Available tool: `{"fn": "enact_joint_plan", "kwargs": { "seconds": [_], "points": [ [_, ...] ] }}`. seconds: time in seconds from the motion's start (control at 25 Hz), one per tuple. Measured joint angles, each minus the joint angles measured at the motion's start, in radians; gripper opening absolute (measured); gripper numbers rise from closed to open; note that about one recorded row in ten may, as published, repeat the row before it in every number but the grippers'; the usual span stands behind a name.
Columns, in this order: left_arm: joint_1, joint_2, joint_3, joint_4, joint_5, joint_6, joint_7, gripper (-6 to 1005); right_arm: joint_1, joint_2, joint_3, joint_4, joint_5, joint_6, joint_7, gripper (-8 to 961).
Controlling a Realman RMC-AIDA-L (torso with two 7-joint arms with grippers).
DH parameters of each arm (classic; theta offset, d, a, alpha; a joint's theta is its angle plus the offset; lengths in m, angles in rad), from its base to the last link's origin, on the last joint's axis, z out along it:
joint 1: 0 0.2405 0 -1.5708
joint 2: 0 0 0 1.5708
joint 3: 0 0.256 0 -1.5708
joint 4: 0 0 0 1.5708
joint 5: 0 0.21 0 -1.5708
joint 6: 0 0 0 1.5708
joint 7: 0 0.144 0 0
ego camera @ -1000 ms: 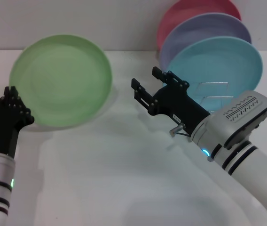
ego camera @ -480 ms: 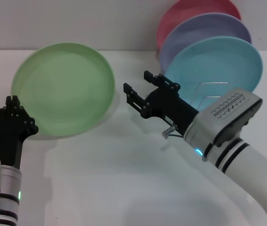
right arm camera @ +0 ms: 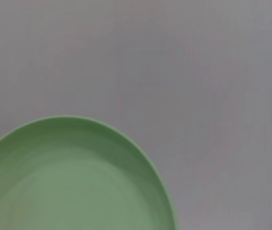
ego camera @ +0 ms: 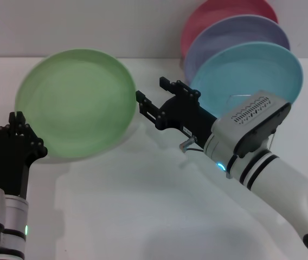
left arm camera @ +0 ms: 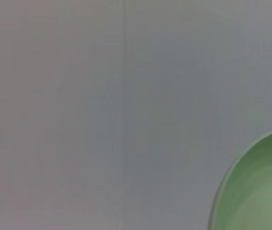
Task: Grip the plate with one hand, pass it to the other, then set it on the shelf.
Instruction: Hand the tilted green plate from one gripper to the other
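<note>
The light green plate (ego camera: pixel 75 103) is held up above the white table, tilted with its face toward me. My left gripper (ego camera: pixel 16 130) is shut on its lower left rim. My right gripper (ego camera: pixel 153 92) is open, its two black fingers level with the plate's right rim and just short of it. The same plate fills a corner of the left wrist view (left arm camera: pixel 255 191) and the lower part of the right wrist view (right arm camera: pixel 69 177). Thin loops of the wire shelf (ego camera: pixel 232 96) show in front of the turquoise plate, mostly hidden behind my right arm.
Three plates stand upright at the back right: turquoise (ego camera: pixel 251 67) in front, lavender (ego camera: pixel 241 32) behind it, pink (ego camera: pixel 224 11) at the rear. The white table (ego camera: pixel 143 216) stretches across the front. A grey wall lies behind.
My left gripper has carried the green plate to the right and a little up. My right gripper has moved left toward the plate's right rim, still open.
</note>
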Motion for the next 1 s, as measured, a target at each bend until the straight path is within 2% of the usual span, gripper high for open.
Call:
{"fn": "enact_joint_plan", "kwargs": {
  "seconds": [1.0],
  "points": [
    [-0.002, 0.0, 0.024, -0.001, -0.001, 0.009, 0.002, 31, 0.045, 0.003, 0.041, 0.005, -0.045, 0.059, -0.003, 513]
  ]
}}
